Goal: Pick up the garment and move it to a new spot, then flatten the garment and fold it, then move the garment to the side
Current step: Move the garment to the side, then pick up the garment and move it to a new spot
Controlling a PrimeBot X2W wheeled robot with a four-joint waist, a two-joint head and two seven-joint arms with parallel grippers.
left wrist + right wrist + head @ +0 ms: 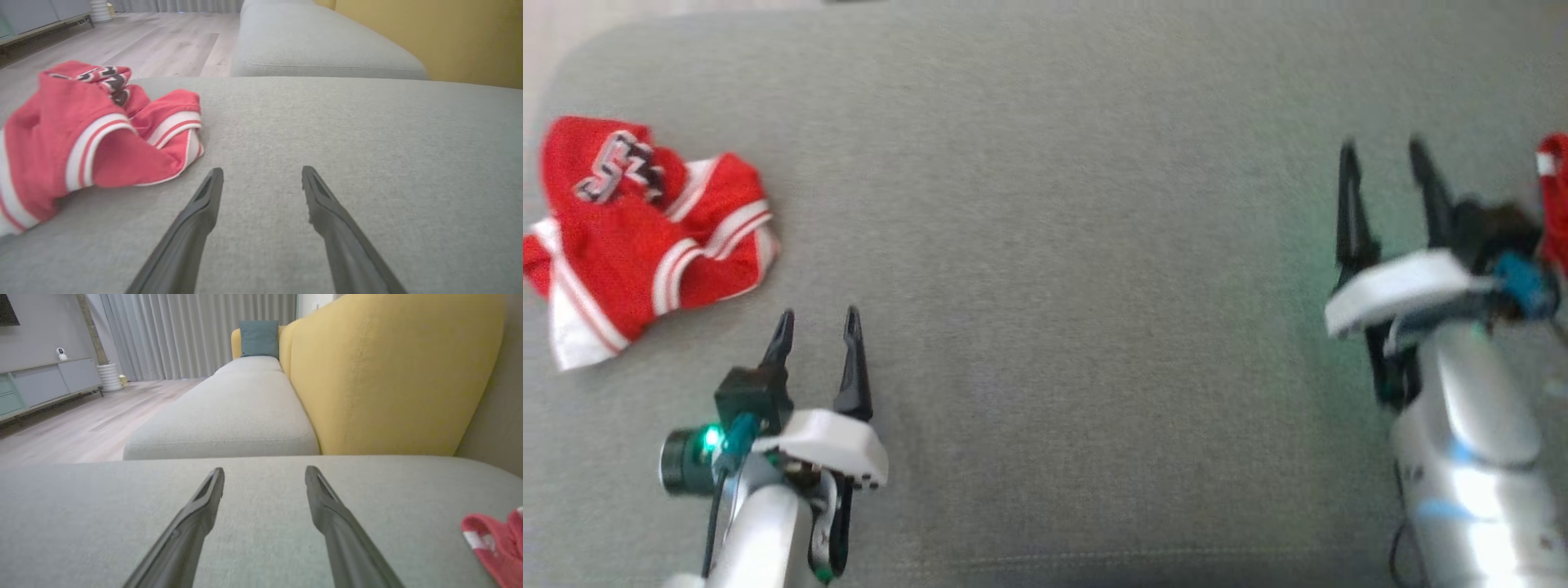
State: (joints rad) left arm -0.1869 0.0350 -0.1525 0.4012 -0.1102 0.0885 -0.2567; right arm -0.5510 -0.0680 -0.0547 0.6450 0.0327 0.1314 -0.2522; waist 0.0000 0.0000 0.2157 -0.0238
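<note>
A crumpled red garment (645, 237) with white stripes and a dark printed number lies at the left end of the grey cushion (1062, 286). My left gripper (818, 327) stands open just right of it and nearer to me, with nothing between its fingers. In the left wrist view the garment (94, 134) lies left of the open left gripper (262, 173), apart from it. My right gripper (1384, 155) hangs open and empty at the far right. A second piece of red cloth with white trim (1553, 196) lies beside that wrist; it shows at the lower right (496, 547) of the right gripper (264, 473).
A second grey seat cushion (229, 420) continues beyond a gap, with a yellow backrest (388, 375) along its right and a teal pillow (259, 338) at the far end. Wooden floor (155, 45) and a low cabinet (41, 386) lie off the cushion's left edge.
</note>
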